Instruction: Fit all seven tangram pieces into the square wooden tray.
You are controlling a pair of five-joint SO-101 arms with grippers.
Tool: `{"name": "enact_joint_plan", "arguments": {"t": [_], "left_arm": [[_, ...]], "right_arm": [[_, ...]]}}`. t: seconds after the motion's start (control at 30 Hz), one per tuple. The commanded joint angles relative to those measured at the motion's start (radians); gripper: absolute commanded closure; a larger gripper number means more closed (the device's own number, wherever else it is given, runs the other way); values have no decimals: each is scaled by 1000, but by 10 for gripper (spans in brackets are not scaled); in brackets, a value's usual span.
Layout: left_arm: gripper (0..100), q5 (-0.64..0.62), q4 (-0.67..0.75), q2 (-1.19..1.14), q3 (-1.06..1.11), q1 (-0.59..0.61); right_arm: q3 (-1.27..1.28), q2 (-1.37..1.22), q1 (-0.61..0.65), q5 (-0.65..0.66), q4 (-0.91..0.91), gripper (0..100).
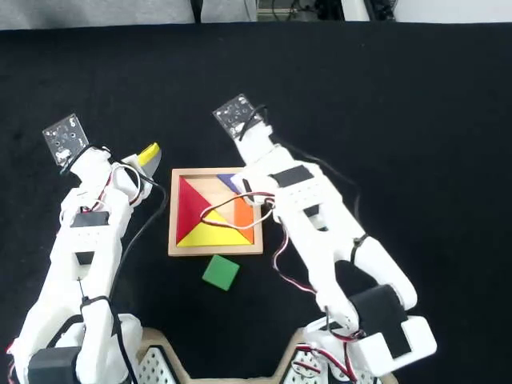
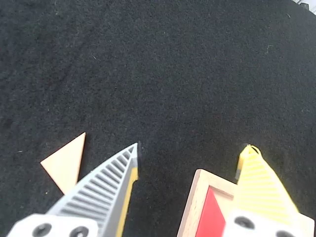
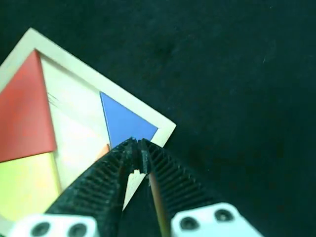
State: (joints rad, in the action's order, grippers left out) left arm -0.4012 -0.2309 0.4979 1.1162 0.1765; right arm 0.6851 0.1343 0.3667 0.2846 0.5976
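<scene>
Fitting now: right hand (image 3: pixel 137 144), pinched closed and apparently empty, over the blue triangle (image 3: pixel 123 121) in the tray (image 3: pixel 74 63); nudge it flush, gently.
Left hand (image 2: pixel 191 148): open, empty, beside tray.

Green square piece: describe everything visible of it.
The green square piece is a flat, solid-green tile, painted wood by the look. It lies flat on the black cloth outside the wooden tray, on its side toward the arm bases, turned slightly askew. One corner nearly meets the tray's rim; contact is unclear. Nothing else touches it.
</scene>
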Motion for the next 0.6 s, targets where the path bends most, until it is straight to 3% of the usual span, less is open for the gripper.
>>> {"name": "enact_joint_plan", "arguments": {"t": [0.0,0.13,0.37,0.5,0.57], "left_arm": [[682,12,23,0,-13,-4],[683,84,-35,9,-39,39],[683,98,-422,2,-249,91],[685,103,-473,2,-257,93],[746,98,-508,2,-266,110]], "right_arm": [[-2,47,-15,2,-29,987],[25,47,-72,-69,-115,987],[36,47,-176,-199,-193,987],[39,45,-172,-201,-193,987],[39,45,-175,-201,-193,987]]}}
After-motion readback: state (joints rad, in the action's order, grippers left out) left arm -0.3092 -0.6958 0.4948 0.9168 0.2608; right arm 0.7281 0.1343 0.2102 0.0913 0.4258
